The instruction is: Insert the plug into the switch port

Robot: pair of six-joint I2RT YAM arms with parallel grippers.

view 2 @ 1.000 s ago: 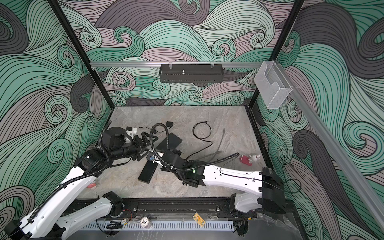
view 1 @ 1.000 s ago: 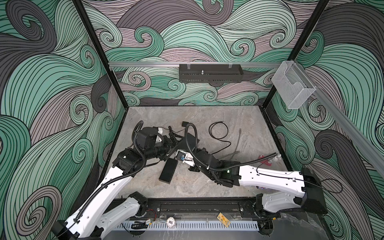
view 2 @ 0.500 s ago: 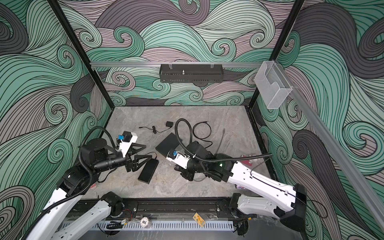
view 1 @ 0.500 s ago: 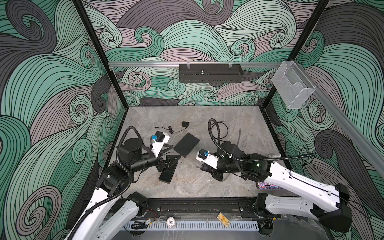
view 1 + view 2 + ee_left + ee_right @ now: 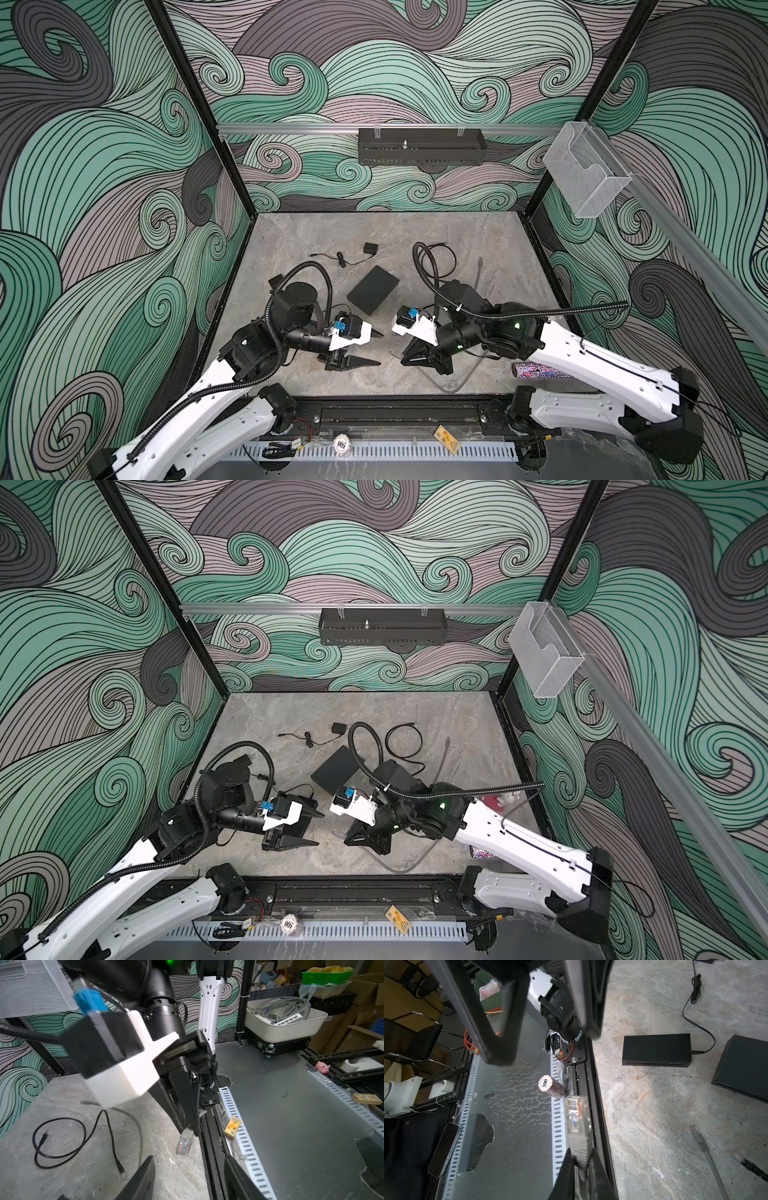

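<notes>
On the table (image 5: 478, 232) the switch (image 5: 656, 1050) is being shown lying flat, ports turned toward the right arm, just beside the left gripper (image 5: 376, 349), whose fingers are being held apart with nothing between them. The right gripper (image 5: 581, 1159) is being held near the table's front edge, fingers clamped on the gray plug (image 5: 577, 1122), well apart from the switch's ports.

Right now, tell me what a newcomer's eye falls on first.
Green swirl walls ring the whole stall. Near the front of the table the right gripper, shut on a grey plug, faces the left gripper, open and empty. The black switch lies flat, its front ports empty.
</notes>
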